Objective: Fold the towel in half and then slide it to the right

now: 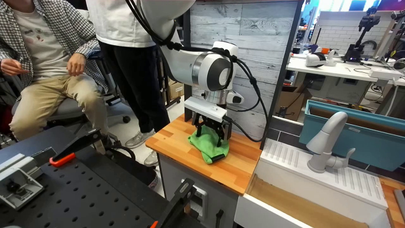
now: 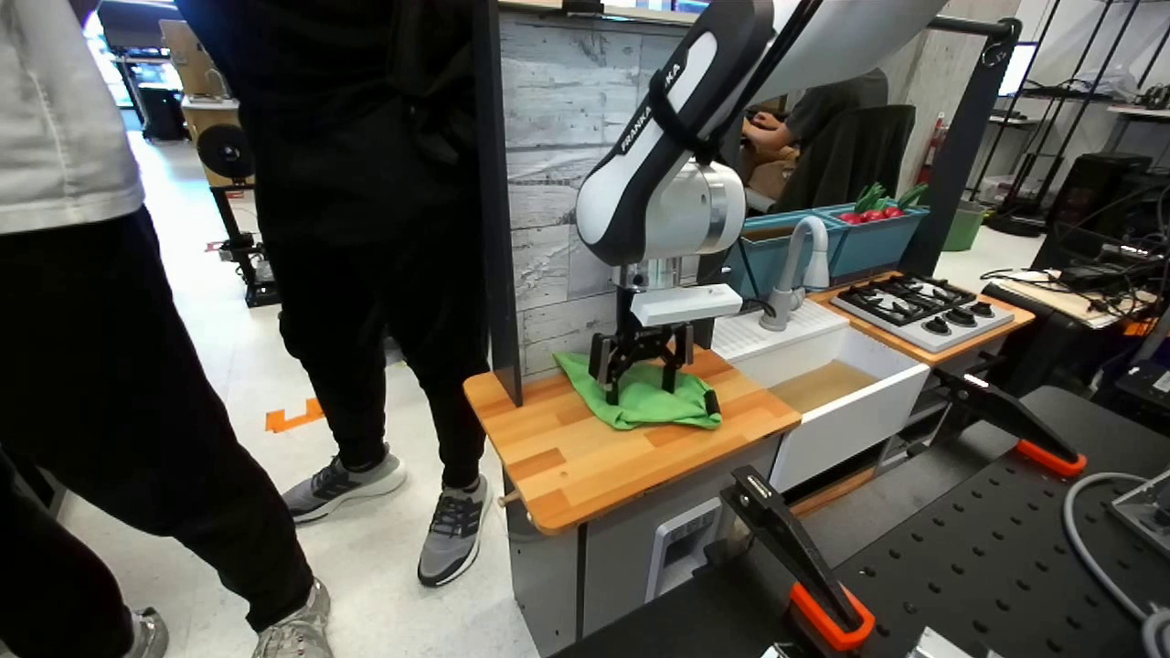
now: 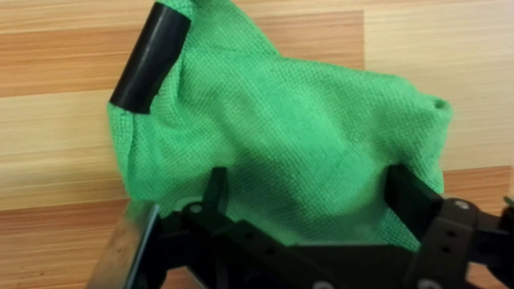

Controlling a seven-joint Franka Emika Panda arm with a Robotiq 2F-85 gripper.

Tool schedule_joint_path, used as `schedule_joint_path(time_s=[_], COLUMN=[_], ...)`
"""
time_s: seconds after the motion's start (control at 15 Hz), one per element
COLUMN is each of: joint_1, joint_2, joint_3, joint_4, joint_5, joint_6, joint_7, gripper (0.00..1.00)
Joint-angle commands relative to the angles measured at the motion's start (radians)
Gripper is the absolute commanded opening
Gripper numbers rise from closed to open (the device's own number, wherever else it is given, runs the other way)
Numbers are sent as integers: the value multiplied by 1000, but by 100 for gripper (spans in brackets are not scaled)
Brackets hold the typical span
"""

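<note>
One bright green, coarse-woven cloth towel [image 3: 289,120]: lying on the smooth tabletop of pale and reddish wood strips [image 1: 169,141], directly below the gripper; outline irregular, surface creased, edges soft and partly turned.

One smooth black cylindrical sleeve [image 3: 150,60]: on the towel's edge, at its near right end in both exterior views.

One black, jointed Robotiq gripper [image 3: 307,172]: pointing down over the towel, jaws well apart, a span of fabric lying between them; tips at the cloth, though whether they press into it cannot be told.

One white, rounded Franka arm [image 1: 180,69]: black cables strapped along it; cut off at the top in both exterior views.

One grey-and-white wood-grained panel [image 1: 215,28]: upright at the tabletop's far side, partly hidden by the arm.

One white, box-shaped sink [image 2: 850,429]: right of the tabletop, with a curved grey faucet [image 1: 329,136] at its far side.

Hard to make out: the number of towel layers; the towel's edge behind the gripper in the wrist view; a blurred metallic strip [image 3: 128,245] beside the jaws there.
</note>
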Motion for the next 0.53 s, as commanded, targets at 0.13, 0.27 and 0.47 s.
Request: schedule_joint_path(time_s=[0.13,0.27,0.47], joint_1=[-65,-91,-122], joint_2=[43,49,45], joint_3=[-26,-33,-36], joint_4=[64,68,61], joint_5=[28,32,40], joint_6=[-15,-11,-7], joint_7=[-2,-1,1], gripper=[100,100,100])
